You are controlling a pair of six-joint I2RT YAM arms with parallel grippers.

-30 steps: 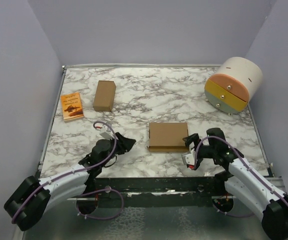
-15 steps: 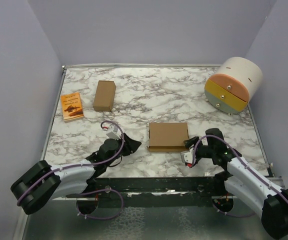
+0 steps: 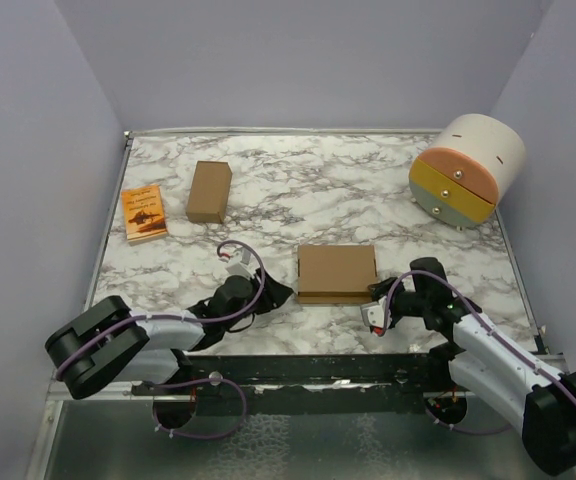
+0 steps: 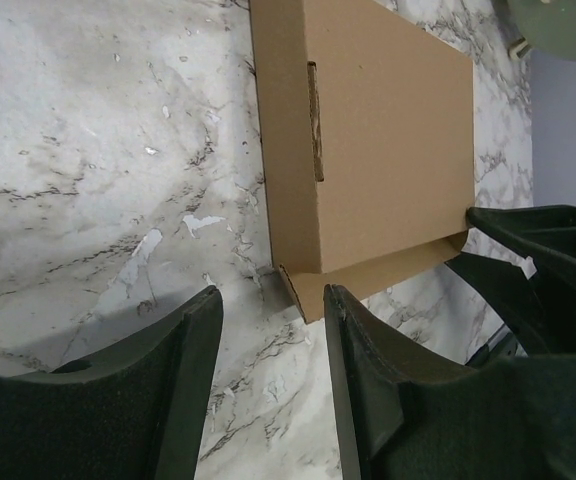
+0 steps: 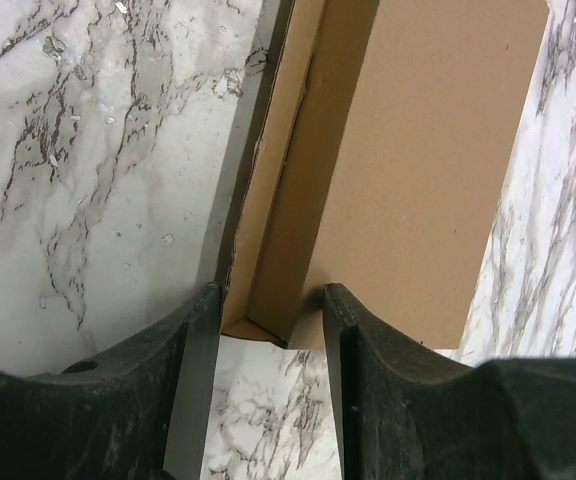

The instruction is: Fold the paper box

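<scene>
**A:** Near the front middle of the white marble table [image 3: 268,200], what lies there?

**B:** A shallow, wide, brown cardboard paper box [image 3: 337,270], flat on the marble between the two arms.

**A:** And the left gripper [image 4: 272,300]?

**B:** Its fingers are half spread and hold nothing. The box's near left corner sits right at their tips.

**A:** The right gripper [image 5: 268,300]?

**B:** Its fingers straddle a wall of the box at the near right corner. I cannot tell whether they pinch it.

**A:** Anything else?

**B:** A narrow brown cardboard carton [image 3: 209,191] and a small orange booklet [image 3: 144,213] lie far left. A round white drawer cabinet [image 3: 466,168] is far right.
</scene>
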